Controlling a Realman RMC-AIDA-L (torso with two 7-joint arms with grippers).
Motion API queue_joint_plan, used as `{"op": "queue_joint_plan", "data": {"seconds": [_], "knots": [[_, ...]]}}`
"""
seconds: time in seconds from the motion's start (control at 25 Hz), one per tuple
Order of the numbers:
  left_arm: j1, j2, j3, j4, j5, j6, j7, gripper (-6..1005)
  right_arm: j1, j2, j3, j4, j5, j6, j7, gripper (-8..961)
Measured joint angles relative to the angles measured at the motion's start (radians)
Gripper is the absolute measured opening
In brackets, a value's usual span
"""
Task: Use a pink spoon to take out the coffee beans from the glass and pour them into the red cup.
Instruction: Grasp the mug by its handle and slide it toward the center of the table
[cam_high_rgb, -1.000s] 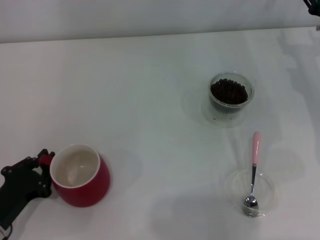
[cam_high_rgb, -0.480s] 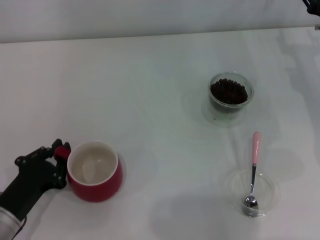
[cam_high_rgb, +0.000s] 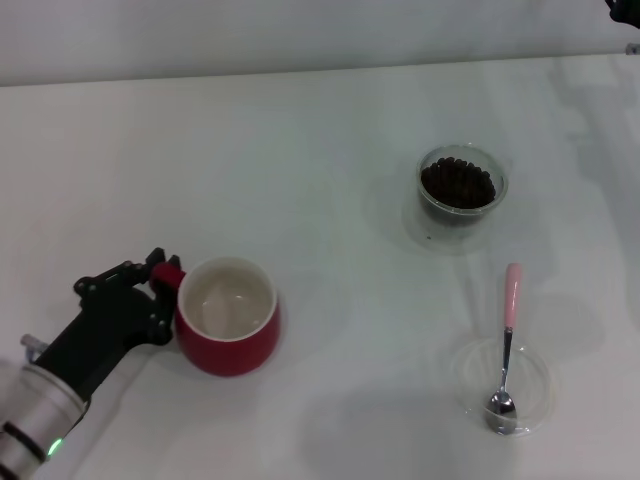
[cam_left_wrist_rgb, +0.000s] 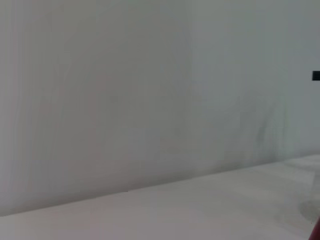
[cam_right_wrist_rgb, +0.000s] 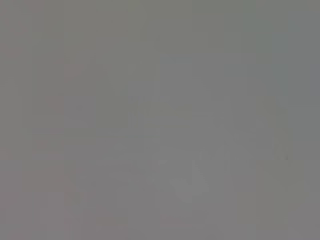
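Left hand (cam_high_rgb: 160, 285) closed on loop handle of glossy red cup (cam_high_rgb: 230, 330), upright on white desk (cam_high_rgb: 300, 180). Well apart from hand: clear glass (cam_high_rgb: 461, 190) with dark coffee beans (cam_high_rgb: 457, 184); pink spoon (cam_high_rgb: 507, 340) in shallow clear dish (cam_high_rgb: 535, 385).

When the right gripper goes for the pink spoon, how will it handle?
The pink spoon looks slim and light, probably stiff. Its metal bowl rests in the shallow clear dish with the handle propped over the rim, so it may pivot or slide when touched. The glossy handle could slip, and the dish might shift.

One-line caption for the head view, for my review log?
Left gripper holds the squat red cup by its handle; pink-handled metal spoon lies untouched.
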Motion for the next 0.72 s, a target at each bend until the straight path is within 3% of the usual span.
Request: {"op": "queue_joint_plan", "data": {"seconds": [0.72], "knots": [[-0.016,-0.003,0.004,0.058,0.007,-0.080,-0.007,128,-0.011,-0.001,-0.001,0.005,0.001,-0.002,0.000,872]]}}
